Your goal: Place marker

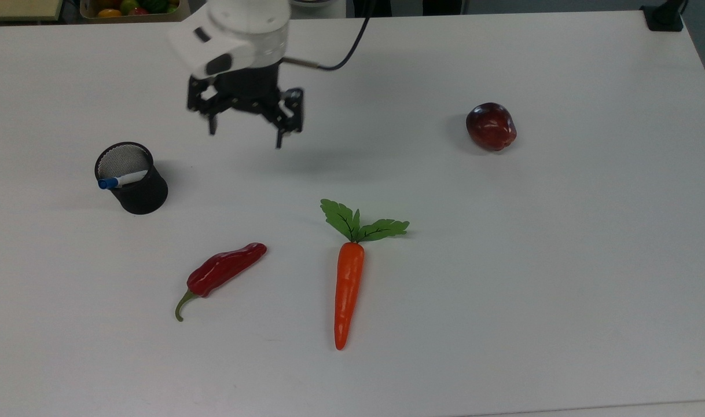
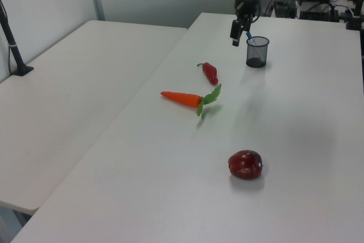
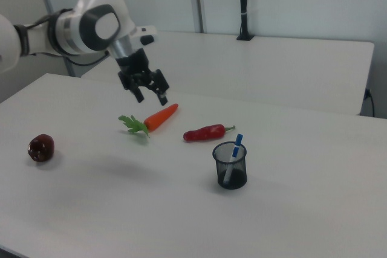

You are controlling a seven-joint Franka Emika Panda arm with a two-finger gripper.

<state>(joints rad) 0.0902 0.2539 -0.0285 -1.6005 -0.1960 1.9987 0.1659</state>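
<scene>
Slim white marker with blue cap (image 1: 118, 180) standing tilted inside black mesh cup (image 1: 133, 193), blue end up. Black two-finger gripper (image 1: 245, 134) empty, fingers spread, raised, well apart toward top view's right. Placement looks done.

No readable text — the marker's (image 1: 122, 179) label print cannot be made out.

Bare table (image 1: 561, 260) between apple (image 1: 491, 126) and carrot (image 1: 348, 289) (pepper (image 1: 222, 272), mesh cup (image 1: 133, 185) crowd top view's left).
</scene>
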